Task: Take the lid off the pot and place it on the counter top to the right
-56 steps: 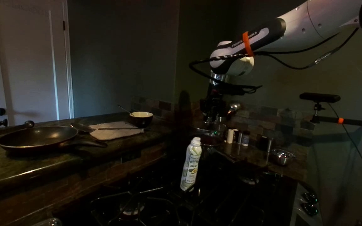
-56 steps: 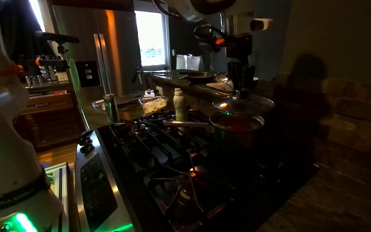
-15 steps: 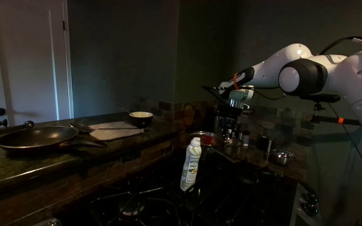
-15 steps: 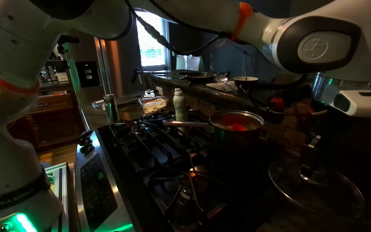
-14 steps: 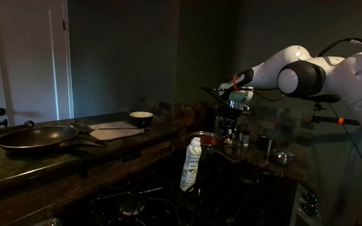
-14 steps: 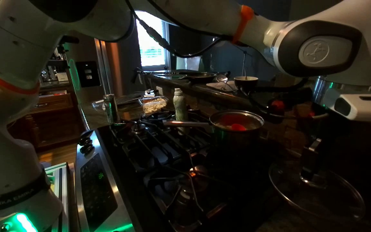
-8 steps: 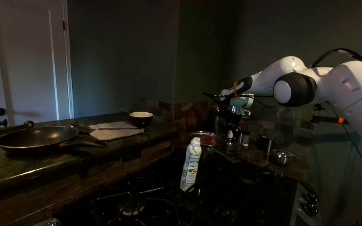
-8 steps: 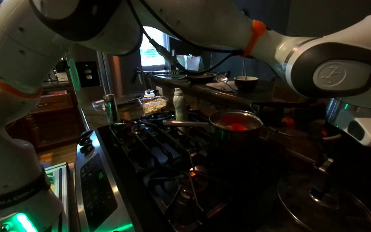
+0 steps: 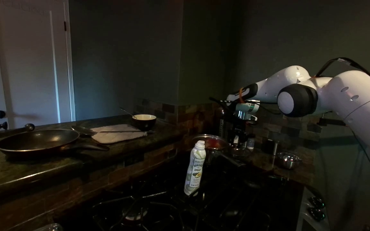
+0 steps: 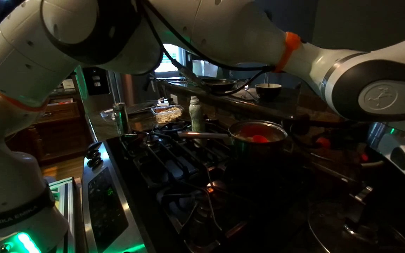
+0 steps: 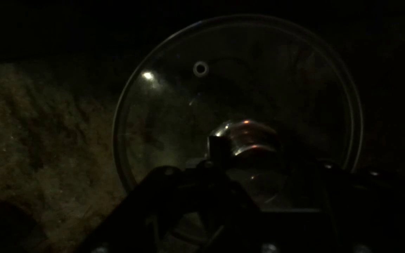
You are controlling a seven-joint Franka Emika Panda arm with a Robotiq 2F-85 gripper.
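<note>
The pot [image 10: 255, 149] stands uncovered on the stove, with something red inside; its rim also shows in an exterior view [image 9: 215, 137]. The round glass lid [image 11: 237, 70] has a shiny knob and a metal rim. My gripper [image 11: 251, 147] is shut on the lid's knob, one dark finger on each side. In an exterior view the lid [image 10: 329, 221] is beside the pot, off the stove, low over the mottled counter top [image 11: 30, 140]. I cannot tell whether the lid touches the counter. In an exterior view my gripper [image 9: 236, 139] is partly dark.
A spray bottle [image 9: 195, 170] stands on the stove grates. A small metal bowl [image 9: 288, 159] and a small jar [image 9: 251, 142] stand on the back counter near my gripper. A frying pan [image 9: 40, 139], cloth [image 9: 117, 136] and bowl [image 9: 144, 122] lie on the raised counter.
The lid was above the pot 3.7 seconds ago; my gripper has carried it off to the side. Over the last second the arm and lid have moved down and slightly further from the pot.
</note>
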